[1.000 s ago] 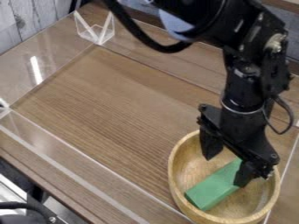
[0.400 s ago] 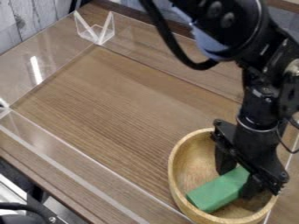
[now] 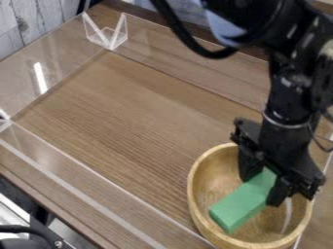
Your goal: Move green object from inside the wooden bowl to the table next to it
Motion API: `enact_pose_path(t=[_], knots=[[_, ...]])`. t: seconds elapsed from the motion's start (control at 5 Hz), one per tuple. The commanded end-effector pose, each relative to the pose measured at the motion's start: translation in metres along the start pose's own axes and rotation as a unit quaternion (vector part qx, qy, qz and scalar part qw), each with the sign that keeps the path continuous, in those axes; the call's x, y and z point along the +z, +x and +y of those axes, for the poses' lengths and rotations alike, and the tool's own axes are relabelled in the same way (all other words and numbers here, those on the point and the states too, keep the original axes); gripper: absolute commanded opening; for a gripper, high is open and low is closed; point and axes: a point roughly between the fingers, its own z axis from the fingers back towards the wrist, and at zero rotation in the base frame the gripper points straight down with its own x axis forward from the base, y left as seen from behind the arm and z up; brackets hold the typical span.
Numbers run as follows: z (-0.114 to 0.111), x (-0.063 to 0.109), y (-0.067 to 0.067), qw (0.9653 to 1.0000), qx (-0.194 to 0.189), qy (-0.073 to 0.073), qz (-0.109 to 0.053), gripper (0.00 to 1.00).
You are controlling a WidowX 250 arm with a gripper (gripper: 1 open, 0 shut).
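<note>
A brown wood-grain bench point(image 3: 117, 117) fills the view, bounded along its edges by low clear acrylic walls point(image 3: 46, 160); pale planking is seen beyond the far left corner, where a small clear angled bracket point(image 3: 104, 33) stands. A round, shallow, light-tan wooden bowl point(image 3: 205, 185) rests on the bench at the lower right, and part of its rim is cut off by the picture's edge. The black robot arm point(image 3: 289, 68) descends from the upper right and is pointed straight down into the bowl. The jaws point(image 3: 271, 185) are positioned inside the bowl, over its right half, and are drawn together on the upper right end of the green object point(image 3: 242, 204). The green object, a flat rectangular block, is located inside the bowl and is tilted: its upper right end is raised between the fingers, while its lower left end is lowered toward the bowl floor near the front wall. Whether that lower end touches the wood cannot be told. The block lies directly beneath and slightly to the left of the jaws, with most of its length extending out toward the bowl's near left side. The bench surface to the left of the bowl is bare wood grain.
</note>
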Motion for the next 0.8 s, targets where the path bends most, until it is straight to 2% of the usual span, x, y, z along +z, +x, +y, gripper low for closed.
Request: enact_pose_path(t=[0.0, 0.4, 0.6], knots=[[0.007, 0.025, 0.013, 0.9989, 0.010, 0.000, -0.046, 0.00], [0.022, 0.025, 0.015, 0.9981, -0.028, -0.007, -0.054, 0.00], [0.030, 0.032, 0.015, 0.9980, -0.023, -0.006, -0.059, 0.00]])
